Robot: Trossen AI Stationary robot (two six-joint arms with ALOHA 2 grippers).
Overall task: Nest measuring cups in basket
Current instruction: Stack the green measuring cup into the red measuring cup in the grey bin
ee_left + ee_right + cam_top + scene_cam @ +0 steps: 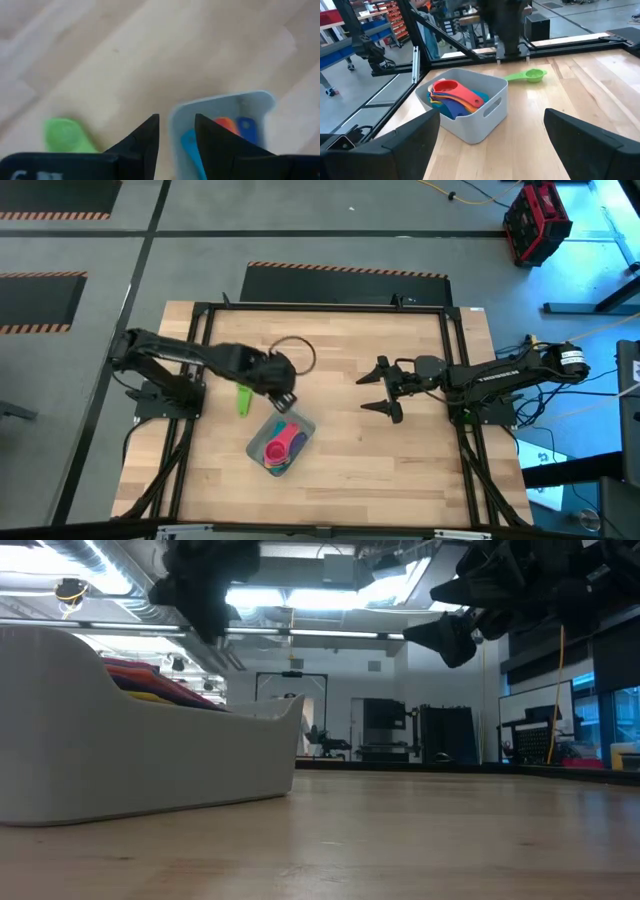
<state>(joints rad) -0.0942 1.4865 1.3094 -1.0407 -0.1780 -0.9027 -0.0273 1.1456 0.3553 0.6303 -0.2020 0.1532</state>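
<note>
The pale grey basket (282, 442) (470, 120) (140, 760) stands on the table near its middle and holds nested cups: a red cup (451, 87) on top, with orange, blue, teal and yellow parts beneath. The green cup (243, 400) (530, 76) (65, 135) lies flat on the wood just left of the basket. My left gripper (287, 398) (176, 120) (512, 60) hovers open and empty above the basket's far-left corner, beside the green cup. My right gripper (375, 390) (491, 114) hangs open to the right of the basket, facing it.
A dark cord loop (295, 355) sticks out from the left arm's wrist above the table. A black frame (450, 360) borders the wooden tabletop. Bare wood lies between the basket and the right gripper and along the near edge.
</note>
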